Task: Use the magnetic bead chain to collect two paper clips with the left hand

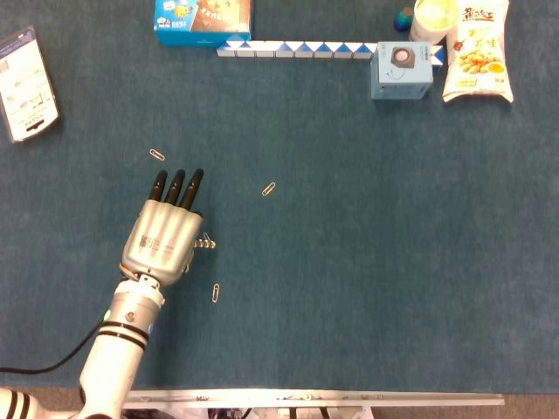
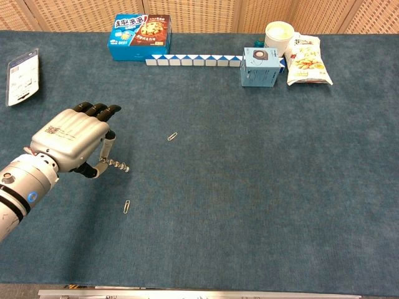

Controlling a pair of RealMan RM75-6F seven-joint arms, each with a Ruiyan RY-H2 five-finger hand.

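Above the table, the left robot hand pinches the magnetic bead chain, a paper clip clinging near its end, with three paper clips lying loose: one nearest.

Light falls bright and even across the blue table, with no harsh glare. Only a soft, faint shadow sits under the robot hand. The head view is crisp to its corners. The chest view is sharp too, though the table's far edge bows slightly near the frame's top.
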